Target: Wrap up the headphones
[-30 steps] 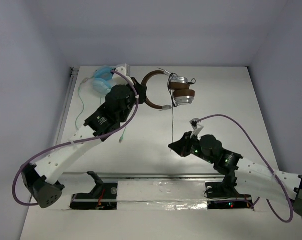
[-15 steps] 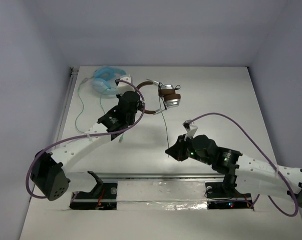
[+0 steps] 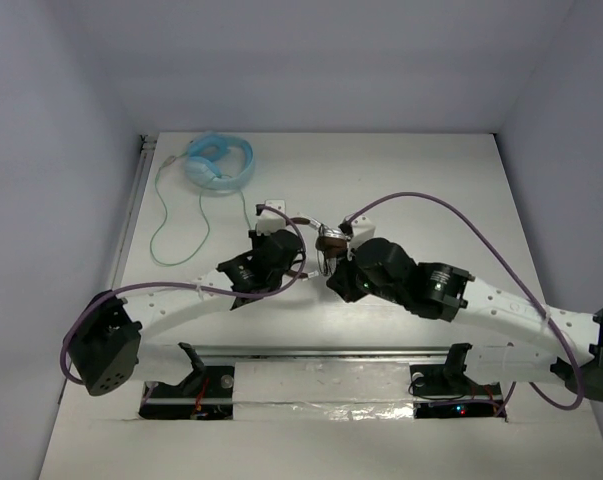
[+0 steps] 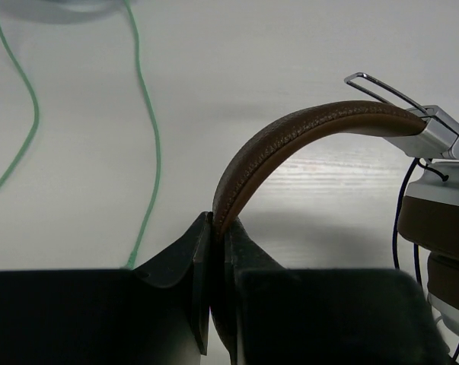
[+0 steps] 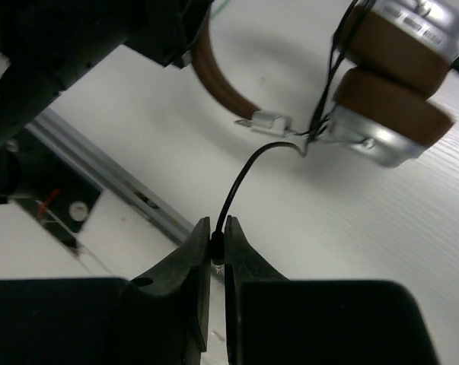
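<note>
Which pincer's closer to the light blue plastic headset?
Left. The left pincer, shut on the brown leather-like headband, sits near-side and right of the light blue plastic headset; the right pincer, pinching the thin black cable, is further right.

Left arm (image 3: 171,305) reaching low from the lower left of the top view, right arm (image 3: 501,310) from the lower right, ends close together mid-frame, left gripper (image 4: 218,220) pinched tight on headphones (image 4: 305,125), right gripper (image 5: 218,230) pinched tight on cable (image 5: 240,179)
</note>
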You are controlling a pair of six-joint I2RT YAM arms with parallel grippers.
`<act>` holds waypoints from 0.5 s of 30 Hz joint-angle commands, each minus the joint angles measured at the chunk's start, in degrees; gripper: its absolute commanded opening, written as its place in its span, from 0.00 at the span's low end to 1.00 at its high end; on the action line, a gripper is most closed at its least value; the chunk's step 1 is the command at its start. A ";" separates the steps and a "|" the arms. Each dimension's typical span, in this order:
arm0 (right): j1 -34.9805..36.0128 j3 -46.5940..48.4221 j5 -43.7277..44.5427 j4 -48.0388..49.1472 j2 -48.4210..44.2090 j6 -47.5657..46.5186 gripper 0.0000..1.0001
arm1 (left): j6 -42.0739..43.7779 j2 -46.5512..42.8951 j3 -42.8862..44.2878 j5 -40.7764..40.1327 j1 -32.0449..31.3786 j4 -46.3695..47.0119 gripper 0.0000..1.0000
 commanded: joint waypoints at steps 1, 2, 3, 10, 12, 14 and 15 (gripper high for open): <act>0.50 5.93 5.38 -8.86 3.11 -6.99 0.00 | -2.52 -2.74 -0.28 -3.09 -2.93 0.87 0.00; 0.50 6.73 6.53 -9.22 3.91 -7.88 0.00 | -3.04 -2.92 -0.63 -2.92 -4.33 0.07 0.00; 0.50 7.44 7.58 -9.57 5.31 -8.58 0.00 | -3.39 -3.27 -0.90 -3.00 -5.04 -0.64 0.00; 0.50 13.24 16.29 -16.59 11.29 -14.64 0.00 | -5.51 -6.61 -2.92 3.05 -7.77 -7.92 0.00; 0.50 14.56 17.87 -17.31 12.08 -15.70 0.00 | -6.12 -7.83 -3.27 4.55 -8.82 -9.95 0.00; 0.50 14.83 19.62 -18.01 12.79 -16.85 0.00 | -6.30 -9.15 -3.79 6.04 -8.82 -11.71 0.00; 0.50 15.09 20.51 -17.84 13.05 -16.85 0.00 | -6.30 -10.64 -4.06 7.09 -8.82 -11.98 0.00</act>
